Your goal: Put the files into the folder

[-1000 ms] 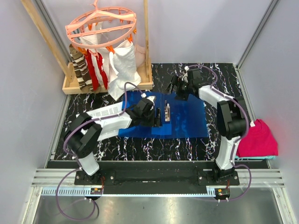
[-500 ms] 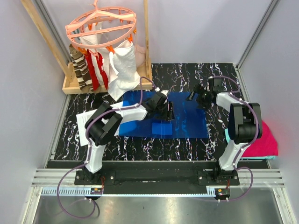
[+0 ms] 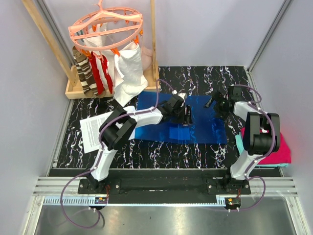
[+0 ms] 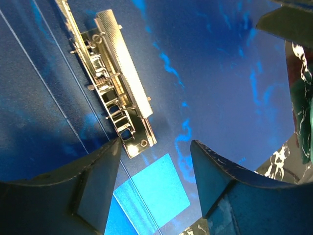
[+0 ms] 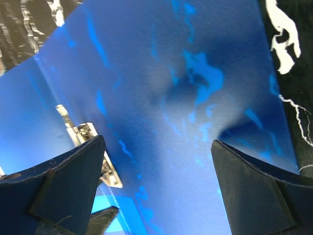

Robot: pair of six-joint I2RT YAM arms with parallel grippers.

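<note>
The blue folder (image 3: 205,122) lies open and flat in the middle of the table, with its metal clip (image 4: 117,93) on the inner spine. My left gripper (image 3: 187,115) is open and empty, low over the spine, its fingers (image 4: 98,171) just past the clip's end. My right gripper (image 3: 216,103) is open and empty over the folder's right leaf (image 5: 195,98); the clip (image 5: 88,149) shows beside its left finger. The files (image 3: 93,132), white printed sheets, lie on the table to the left, apart from the folder.
A wooden rack (image 3: 78,90) with a pink hanger (image 3: 105,27), striped and red cloths and a white cloth bag (image 3: 129,73) stands at the back left. A folded magenta cloth (image 3: 274,144) lies at the right edge.
My left gripper has moved right across the folder, uncovering the files at the left. The folder has slid a little to the right. My right gripper has moved right.
</note>
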